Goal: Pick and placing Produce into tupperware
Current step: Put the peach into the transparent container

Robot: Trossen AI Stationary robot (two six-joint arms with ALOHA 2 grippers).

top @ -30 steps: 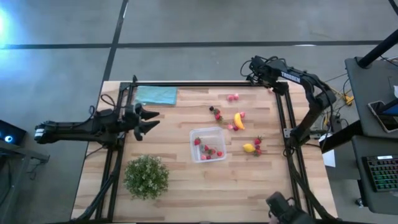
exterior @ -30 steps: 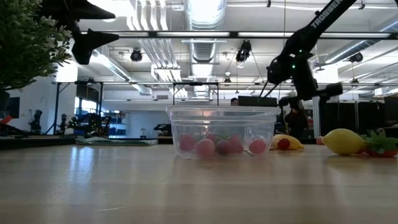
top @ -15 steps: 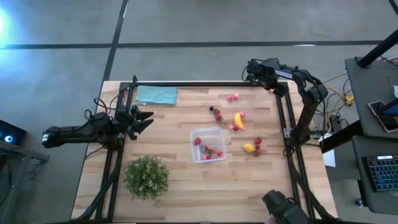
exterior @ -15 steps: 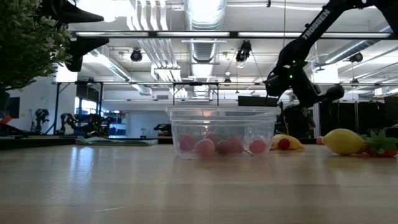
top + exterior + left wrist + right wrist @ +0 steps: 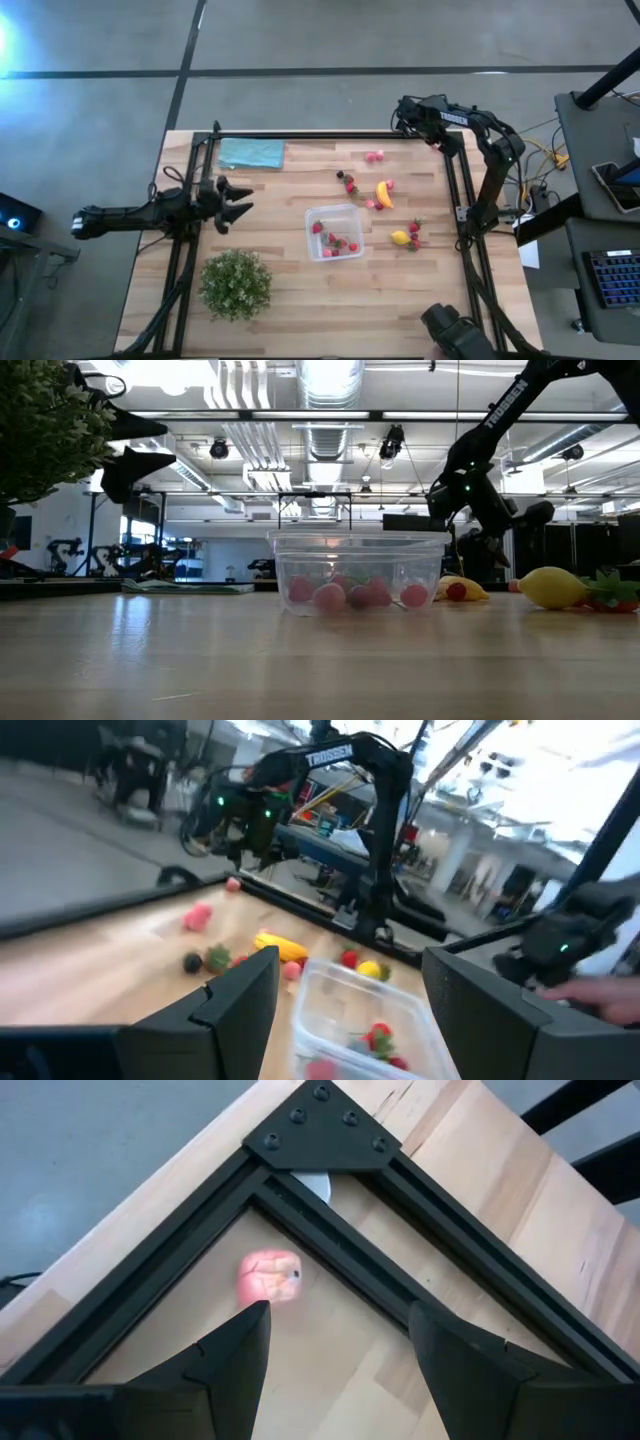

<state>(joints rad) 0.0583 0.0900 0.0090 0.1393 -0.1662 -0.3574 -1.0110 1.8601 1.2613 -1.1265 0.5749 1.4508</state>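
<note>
Left gripper (image 5: 238, 203) hung over the table's left side, between the teal cloth (image 5: 250, 153) and the green plant (image 5: 236, 284), well apart from the produce. Its fingers stood wide with nothing between them.

Tupperware (image 5: 335, 232) sat near the table's middle. A few red and pink berries (image 5: 330, 597) lay inside, so part of the job was done.

Still loose on the wood, right of the container and beyond it: two dark-and-red pieces (image 5: 349, 183), the banana (image 5: 384, 193) with small pink pieces beside it, the lemon (image 5: 400, 237) with strawberries (image 5: 414, 233) touching or just beside it, and a pink pair (image 5: 373, 156) near the far edge.

Right gripper (image 5: 402, 113) was at the far right corner of the frame, fingers spread and empty. Its wrist view showed one pink fruit (image 5: 268, 1275) lying ahead on the wood, not gripped.

Judgement: less than half packed; most of the loose produce remained, banana and lemon included.
</note>
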